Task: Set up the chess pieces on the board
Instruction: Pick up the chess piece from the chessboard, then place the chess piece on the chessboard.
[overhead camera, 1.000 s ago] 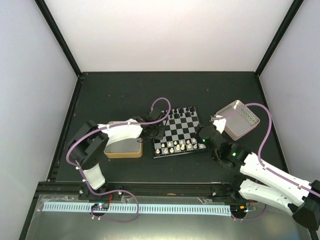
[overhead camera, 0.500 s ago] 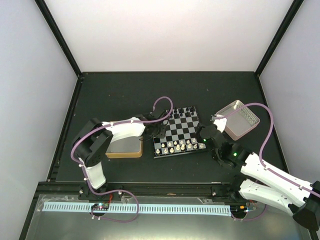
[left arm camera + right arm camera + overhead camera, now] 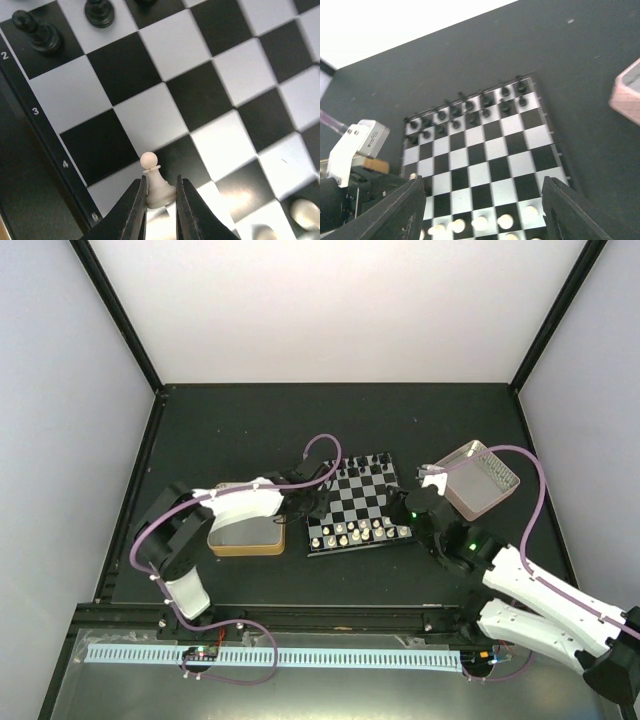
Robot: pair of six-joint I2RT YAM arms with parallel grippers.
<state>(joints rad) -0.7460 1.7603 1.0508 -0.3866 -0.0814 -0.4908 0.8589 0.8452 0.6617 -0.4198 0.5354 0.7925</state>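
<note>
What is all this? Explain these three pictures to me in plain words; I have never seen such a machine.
These are two white robot arms bolted at the near edge of a dark table. The wide picture looks down from above and behind them, with the left arm and the right arm. The other two pictures come from a small camera on each wrist, so each shows its own fingers. On the table lie a chessboard, a gold-rimmed tray to its left and a pink tray to its right. On the far rows stand black pieces, on the near rows cream pieces. The left fingers pinch a cream pawn near the board's edge. The right fingers stand wide apart, holding nothing.
</note>
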